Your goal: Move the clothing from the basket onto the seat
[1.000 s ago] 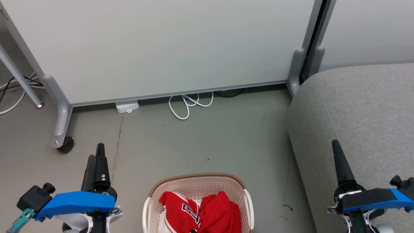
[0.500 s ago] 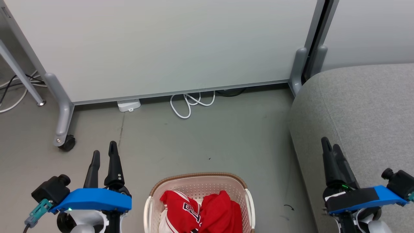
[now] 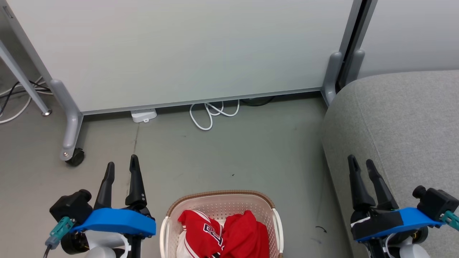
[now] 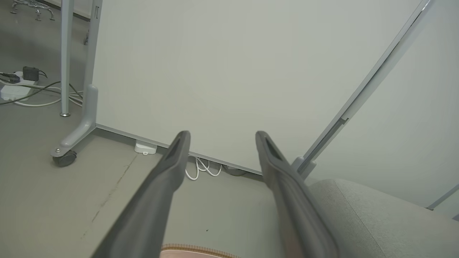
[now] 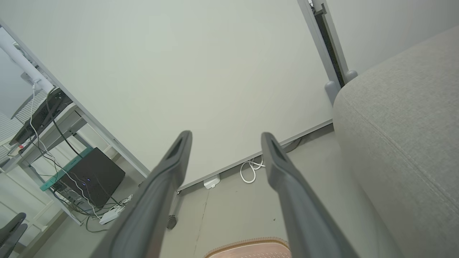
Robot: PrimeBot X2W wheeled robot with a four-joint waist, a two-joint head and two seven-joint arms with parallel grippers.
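The left tool (image 3: 122,160) and the right tool (image 3: 360,159) have fingers spread apart, holding nothing. The red clothing (image 3: 244,233) lies in the basket (image 3: 218,195) near the sofa (image 3: 401,125).

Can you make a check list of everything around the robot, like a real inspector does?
Surface: grey floor, a few small dark marks.
Job's things: red clothes lie in the basket; grey sofa stands at the right.
Clutter: small white box by the panel's foot.
End effectors: left end effector and right end effector both open, holding nothing.
Cables: white cable looped on the floor; more cables far left.
Surroundings: white panel on a wheeled leg.
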